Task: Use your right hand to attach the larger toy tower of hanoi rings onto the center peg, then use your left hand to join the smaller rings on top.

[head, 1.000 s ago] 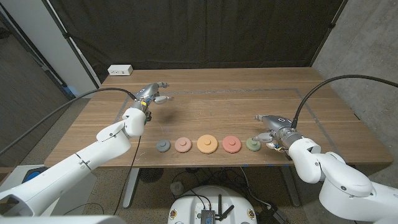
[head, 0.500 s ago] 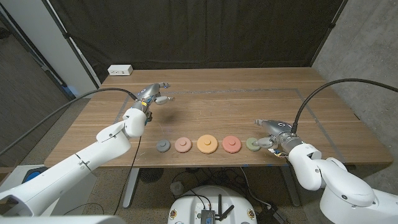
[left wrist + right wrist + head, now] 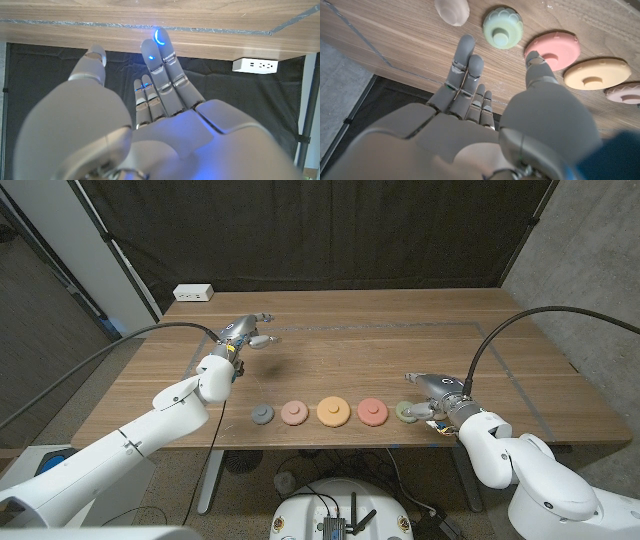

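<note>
Left hand [image 3: 250, 332] up over the far left of the table [image 3: 340, 345], fingers spread, holding nothing; white power strip [image 3: 193, 293] at the far edge behind it. Near the front edge, a row of rings left to right: grey ring [image 3: 261, 414], dusty-pink ring [image 3: 293, 412], orange ring [image 3: 332, 411], coral ring [image 3: 372, 411], green ring [image 3: 406, 411]. A pale pink egg-shaped piece [image 3: 452, 11] lies just beyond the green ring. Right hand [image 3: 433, 398] just beside the green ring, fingers apart, empty. Bare wood mid-table.
</note>
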Action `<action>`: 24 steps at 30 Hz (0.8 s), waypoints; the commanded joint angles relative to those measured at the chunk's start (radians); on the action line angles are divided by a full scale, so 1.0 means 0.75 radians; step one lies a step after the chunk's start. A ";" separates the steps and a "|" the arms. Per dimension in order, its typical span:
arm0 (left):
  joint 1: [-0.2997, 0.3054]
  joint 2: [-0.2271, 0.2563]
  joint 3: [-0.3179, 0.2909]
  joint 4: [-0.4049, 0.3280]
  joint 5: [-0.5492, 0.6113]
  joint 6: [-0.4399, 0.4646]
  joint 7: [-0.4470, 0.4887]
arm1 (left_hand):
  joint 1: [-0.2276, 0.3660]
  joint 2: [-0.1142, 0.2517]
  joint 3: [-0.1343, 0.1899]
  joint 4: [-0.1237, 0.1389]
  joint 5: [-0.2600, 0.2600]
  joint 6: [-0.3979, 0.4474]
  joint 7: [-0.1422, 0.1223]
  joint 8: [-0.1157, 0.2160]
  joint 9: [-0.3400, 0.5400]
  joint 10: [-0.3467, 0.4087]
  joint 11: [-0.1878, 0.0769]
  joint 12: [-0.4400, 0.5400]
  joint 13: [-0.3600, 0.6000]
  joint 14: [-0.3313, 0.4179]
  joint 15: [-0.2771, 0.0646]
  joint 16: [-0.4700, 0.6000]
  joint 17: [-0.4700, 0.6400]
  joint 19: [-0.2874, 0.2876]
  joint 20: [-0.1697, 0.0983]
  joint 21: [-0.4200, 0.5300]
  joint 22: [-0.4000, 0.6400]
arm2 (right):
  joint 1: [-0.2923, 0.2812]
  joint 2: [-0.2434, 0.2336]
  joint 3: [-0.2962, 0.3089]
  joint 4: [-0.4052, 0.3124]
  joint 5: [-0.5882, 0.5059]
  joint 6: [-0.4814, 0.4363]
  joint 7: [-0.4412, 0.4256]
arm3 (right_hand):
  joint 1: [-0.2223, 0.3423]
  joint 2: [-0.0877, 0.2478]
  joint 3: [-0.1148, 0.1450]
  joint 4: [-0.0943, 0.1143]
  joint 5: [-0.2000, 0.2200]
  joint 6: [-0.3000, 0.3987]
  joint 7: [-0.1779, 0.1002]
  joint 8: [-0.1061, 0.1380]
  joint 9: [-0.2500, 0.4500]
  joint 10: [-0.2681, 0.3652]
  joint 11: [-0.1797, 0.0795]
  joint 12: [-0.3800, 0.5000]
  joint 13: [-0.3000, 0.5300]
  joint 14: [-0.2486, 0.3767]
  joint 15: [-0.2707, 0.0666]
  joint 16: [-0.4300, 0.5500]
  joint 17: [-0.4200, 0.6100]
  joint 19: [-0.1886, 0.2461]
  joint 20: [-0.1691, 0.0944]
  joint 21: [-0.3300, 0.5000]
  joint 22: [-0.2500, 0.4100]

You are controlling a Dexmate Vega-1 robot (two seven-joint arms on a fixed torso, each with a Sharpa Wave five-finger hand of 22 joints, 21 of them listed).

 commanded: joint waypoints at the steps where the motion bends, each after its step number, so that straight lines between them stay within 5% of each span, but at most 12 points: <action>1: 0.019 0.008 -0.015 -0.007 -0.005 -0.017 0.006 | 0.001 0.015 -0.006 -0.002 0.006 0.010 0.003 -0.002 0.001 0.007 0.001 -0.005 0.008 -0.010 -0.103 0.012 -0.002 -0.008 -0.128 0.011 0.001 | 0.028 0.063 -0.047 0.016 -0.155 0.042 0.132 | 0.014 0.001 -0.008 0.001 -0.007 0.001 0.010 0.006 -0.001 -0.008 0.011 0.001 0.002 -0.009 -0.186 0.006 -0.002 -0.008 -0.162 0.010 0.001; 24: 0.043 0.030 -0.045 -0.006 -0.013 -0.051 0.006 | -0.002 0.020 -0.014 -0.002 0.009 0.011 0.003 -0.005 0.002 0.009 0.002 -0.011 0.016 -0.015 -0.103 0.025 -0.011 -0.014 -0.129 0.028 -0.012 | -0.005 0.282 -0.013 0.111 -0.510 0.207 0.470 | 0.018 0.003 -0.018 0.003 -0.008 -0.012 0.012 0.006 -0.007 -0.015 0.011 0.004 -0.002 -0.014 -0.186 0.021 -0.016 -0.017 -0.161 0.030 -0.006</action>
